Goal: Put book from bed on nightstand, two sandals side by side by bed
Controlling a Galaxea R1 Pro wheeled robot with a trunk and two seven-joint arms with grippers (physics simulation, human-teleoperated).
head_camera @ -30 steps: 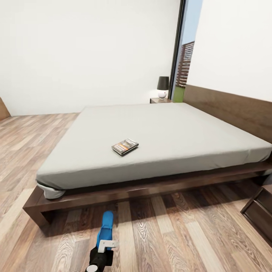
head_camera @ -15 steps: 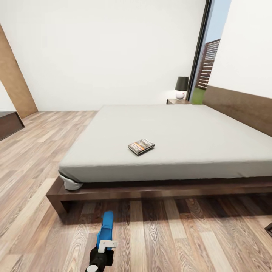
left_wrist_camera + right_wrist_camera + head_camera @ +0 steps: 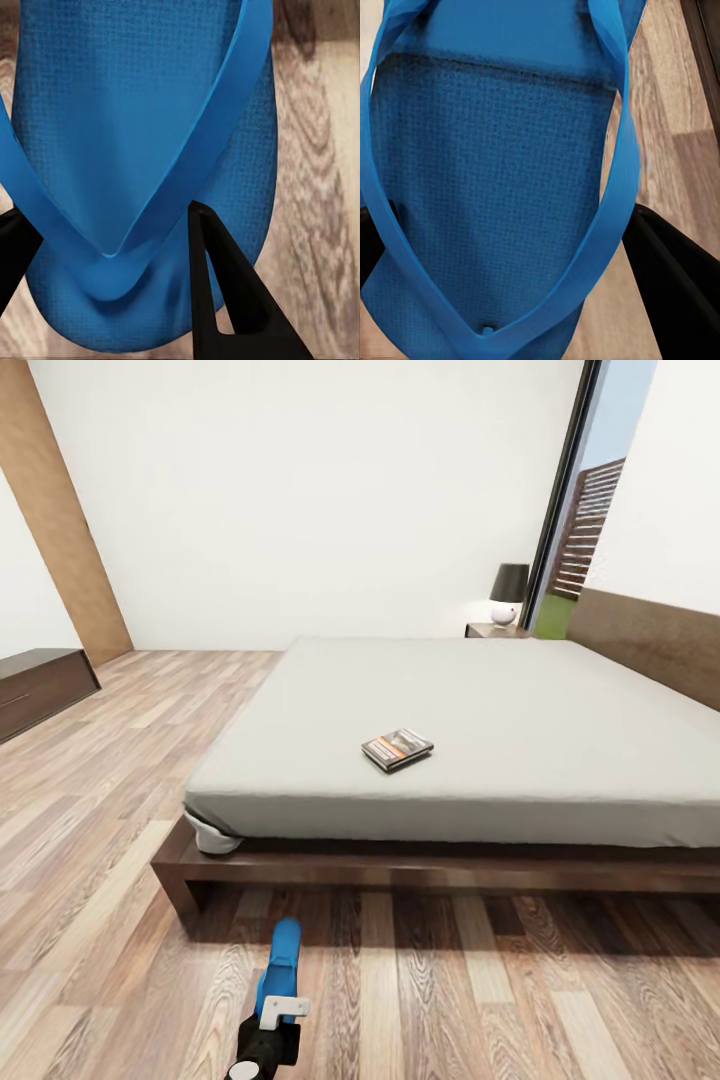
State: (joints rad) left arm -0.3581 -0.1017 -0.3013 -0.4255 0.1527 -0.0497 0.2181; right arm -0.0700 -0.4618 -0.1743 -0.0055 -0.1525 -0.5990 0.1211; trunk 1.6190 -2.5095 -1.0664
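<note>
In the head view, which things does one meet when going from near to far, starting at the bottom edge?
Blue sandal held at the left gripper → wooden frame of the bed → book on the mattress → nightstand with its lamp → white wall.

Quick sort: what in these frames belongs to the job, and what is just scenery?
Job things:
- book lying on the bed
- nightstand beyond the bed
- sandal at the left gripper
- second sandal at the right gripper

Scenery:
- lamp on the nightstand
- low bench by the wall
- window
- wood floor
</note>
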